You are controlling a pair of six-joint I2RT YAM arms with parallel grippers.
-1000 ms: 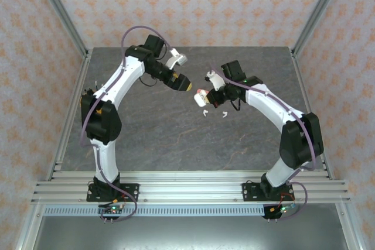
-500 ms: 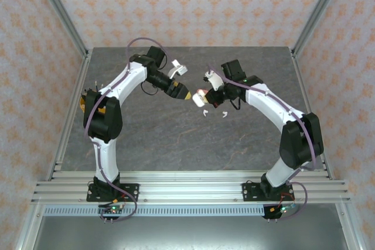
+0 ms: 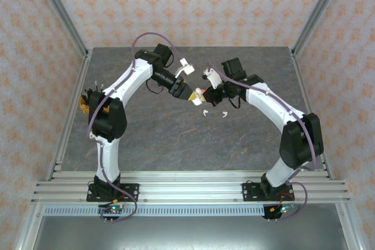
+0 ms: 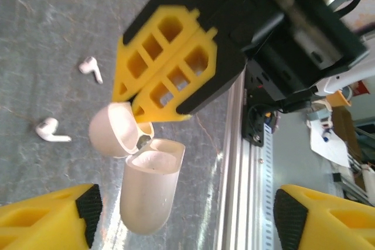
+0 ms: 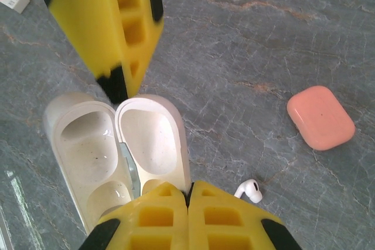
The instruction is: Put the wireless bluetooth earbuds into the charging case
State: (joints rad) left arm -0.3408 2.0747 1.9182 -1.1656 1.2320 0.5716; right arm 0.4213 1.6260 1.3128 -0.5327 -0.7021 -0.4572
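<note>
The charging case (image 5: pixel 117 144) is white and its lid is flipped open. Both halves look hollow inside. It is held up in the air over the middle of the table (image 3: pixel 176 139), between the two arms.

The right gripper (image 5: pixel 188 194) has its yellow fingers squeezed tight together on the edge of the case, close to the hinge. The left gripper (image 4: pixel 187 209) is wide apart, with one yellow finger on each side of the case and not touching it.

Two white earbuds (image 4: pixel 48 128) lie flat on the table just beside the case, on the side nearer the arm bases. They are close to each other but not touching. A pink case (image 5: pixel 321 117) lies shut on the table, a bit away from the white case.

The table top is grey like stone, with thin wiggly lines in it. Walls (image 3: pixel 193 4) with an orange flower pattern stand behind the case and on both sides. Silver metal posts (image 3: pixel 58 13) go up at the corners, and a silver rail (image 3: pixel 187 190) runs along the near edge, well apart from the case
</note>
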